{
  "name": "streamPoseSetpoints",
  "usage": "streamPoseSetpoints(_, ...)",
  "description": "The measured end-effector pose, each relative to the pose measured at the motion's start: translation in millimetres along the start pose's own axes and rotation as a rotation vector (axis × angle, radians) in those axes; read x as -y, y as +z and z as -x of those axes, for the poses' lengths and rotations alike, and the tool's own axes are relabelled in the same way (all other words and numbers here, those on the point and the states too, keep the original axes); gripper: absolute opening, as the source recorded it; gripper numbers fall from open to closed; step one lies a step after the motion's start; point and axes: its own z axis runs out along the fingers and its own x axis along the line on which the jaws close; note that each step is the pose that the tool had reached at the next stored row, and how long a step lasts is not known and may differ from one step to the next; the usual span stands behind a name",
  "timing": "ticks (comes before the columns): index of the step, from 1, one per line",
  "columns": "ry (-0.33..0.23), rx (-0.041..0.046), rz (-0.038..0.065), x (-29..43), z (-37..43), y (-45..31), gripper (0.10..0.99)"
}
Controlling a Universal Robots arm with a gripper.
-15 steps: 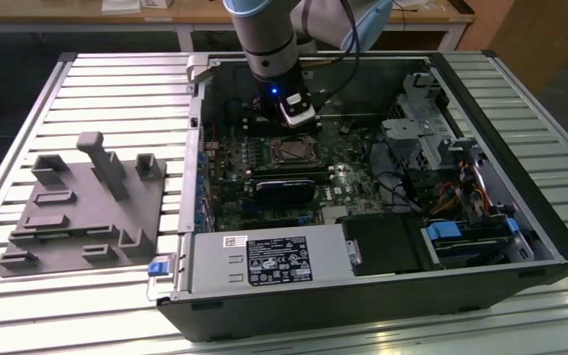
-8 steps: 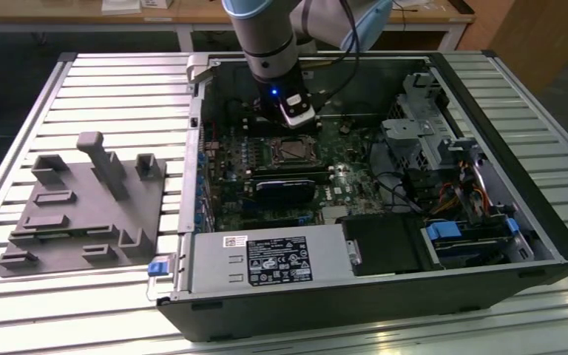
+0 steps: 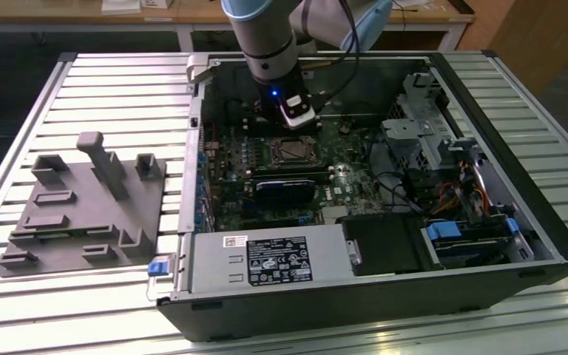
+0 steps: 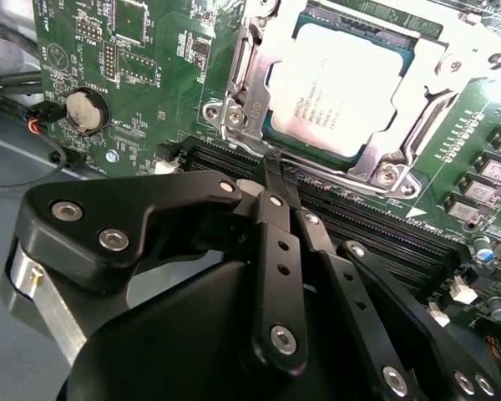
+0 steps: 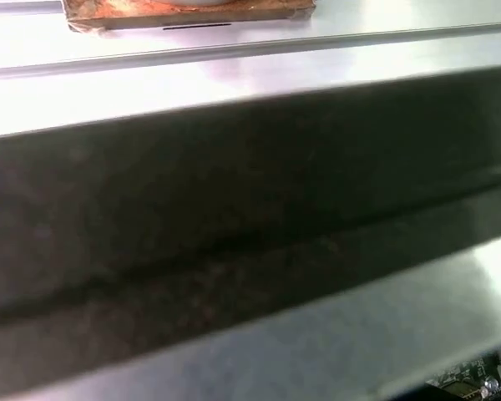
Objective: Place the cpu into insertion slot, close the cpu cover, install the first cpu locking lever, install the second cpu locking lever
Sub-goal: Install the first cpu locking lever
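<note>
cpu (image 4: 338,83): seated flat on the motherboard (image 4: 142,50), framed by the cpu cover (image 4: 249,79), which looks lowered. gripper (image 4: 280,171): fingers drawn together, holding nothing, tips at the cover's far edge, contact unclear. Bearing: cpu lies just to the near side of the tips.

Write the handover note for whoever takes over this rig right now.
Gripper: shut, holding nothing, tips low over the motherboard beside the socket.
The cpu: seated in the socket.
The cpu cover: lying flat around the chip, which shows through its window.
Done: cpu placed, cover closed.
Left: the two locking levers; whether either is latched cannot be told from these views.
</note>
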Motion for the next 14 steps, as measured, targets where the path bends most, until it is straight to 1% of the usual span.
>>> streamPoseSetpoints(14, 0.000, 0.0012, 0.001, 1.6, 0.8, 0.8, 0.106)
